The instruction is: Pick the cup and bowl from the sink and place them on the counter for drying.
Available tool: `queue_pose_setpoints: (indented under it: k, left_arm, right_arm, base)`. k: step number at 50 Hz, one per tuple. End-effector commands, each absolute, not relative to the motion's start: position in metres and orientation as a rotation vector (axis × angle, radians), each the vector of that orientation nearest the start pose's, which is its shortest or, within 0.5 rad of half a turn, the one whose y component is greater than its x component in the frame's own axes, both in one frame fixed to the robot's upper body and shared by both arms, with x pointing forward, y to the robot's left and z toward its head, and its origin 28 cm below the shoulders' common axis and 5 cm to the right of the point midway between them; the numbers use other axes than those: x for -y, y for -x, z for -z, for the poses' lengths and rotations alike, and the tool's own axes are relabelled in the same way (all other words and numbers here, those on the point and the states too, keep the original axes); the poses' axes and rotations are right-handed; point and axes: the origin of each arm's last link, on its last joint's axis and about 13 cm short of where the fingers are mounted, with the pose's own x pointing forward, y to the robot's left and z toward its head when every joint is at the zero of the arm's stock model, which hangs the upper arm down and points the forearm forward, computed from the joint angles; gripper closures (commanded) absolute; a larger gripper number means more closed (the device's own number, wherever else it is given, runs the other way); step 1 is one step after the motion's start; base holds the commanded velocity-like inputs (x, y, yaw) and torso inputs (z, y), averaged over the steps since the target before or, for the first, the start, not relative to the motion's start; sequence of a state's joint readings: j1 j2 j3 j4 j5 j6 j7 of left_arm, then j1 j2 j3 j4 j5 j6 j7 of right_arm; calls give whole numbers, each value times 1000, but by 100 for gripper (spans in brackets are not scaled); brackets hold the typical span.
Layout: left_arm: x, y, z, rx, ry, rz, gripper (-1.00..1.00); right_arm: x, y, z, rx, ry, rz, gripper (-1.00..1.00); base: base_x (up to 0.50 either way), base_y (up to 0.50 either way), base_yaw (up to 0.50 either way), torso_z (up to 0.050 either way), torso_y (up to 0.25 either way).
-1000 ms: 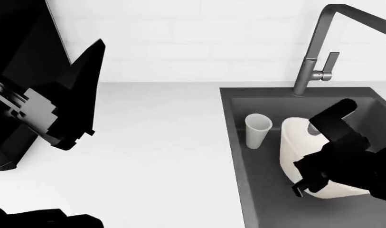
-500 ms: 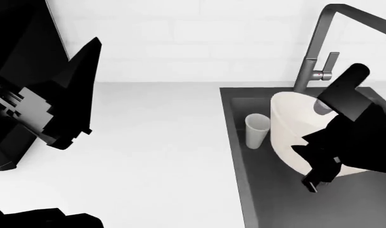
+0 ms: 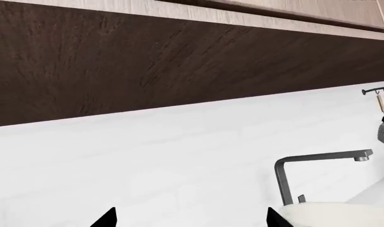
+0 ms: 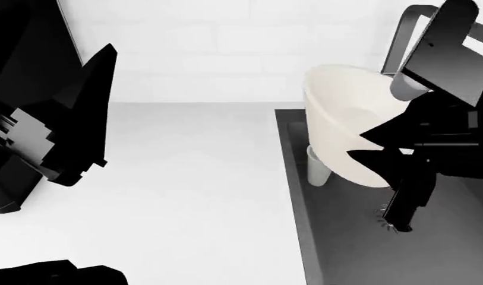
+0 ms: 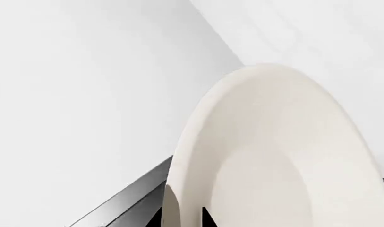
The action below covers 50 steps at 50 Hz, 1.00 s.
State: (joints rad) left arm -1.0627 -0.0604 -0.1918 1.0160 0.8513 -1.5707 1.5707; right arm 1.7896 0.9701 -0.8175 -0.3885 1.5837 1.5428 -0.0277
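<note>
bowl (image 4: pixel 344 124) common to all views

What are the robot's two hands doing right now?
Left gripper: holding nothing, open over the counter.
Right gripper: shut on the bowl, lifted above the sink.

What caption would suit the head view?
Right gripper lifts the bowl above the sink; cup waits inside.

I am lifting the bowl (image 4: pixel 344 127) with my right gripper (image 4: pixel 400 160), which has come up out of the sink (image 4: pixel 360 249). The bowl is now hanging tilted above the cup (image 4: pixel 316 169), hiding its top, beside the faucet (image 4: pixel 404 35).
</note>
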Motion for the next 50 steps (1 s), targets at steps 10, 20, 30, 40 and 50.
queue_pose_setpoints:
  k: [10, 20, 30, 40, 50]
  left_arm:
    - [-288, -182, -297, 535, -82, 515, -100]
    - [-291, -179, -294, 544, -75, 506, -100]
    - [-292, -177, -293, 559, -74, 501, -100]
    - [-294, -177, -294, 571, -73, 500, -100]
    - [-295, -176, -294, 578, -73, 500, -100]
  right_arm:
    - [139, -200, -429, -280, 791, -852, 100]
    - [116, -205, -444, -224, 844, -931, 100]
    - [93, -221, -441, -192, 865, -1003, 100]
    - [70, -239, -432, -173, 881, -1062, 100]
    - [45, -257, -418, -159, 890, -1115, 100]
  base:
    - [0, 0, 0, 0, 0]
    - [0, 0, 0, 0, 0]
    - [0, 0, 0, 0, 0]
    - [0, 0, 0, 0, 1]
    - [0, 0, 0, 0, 0]
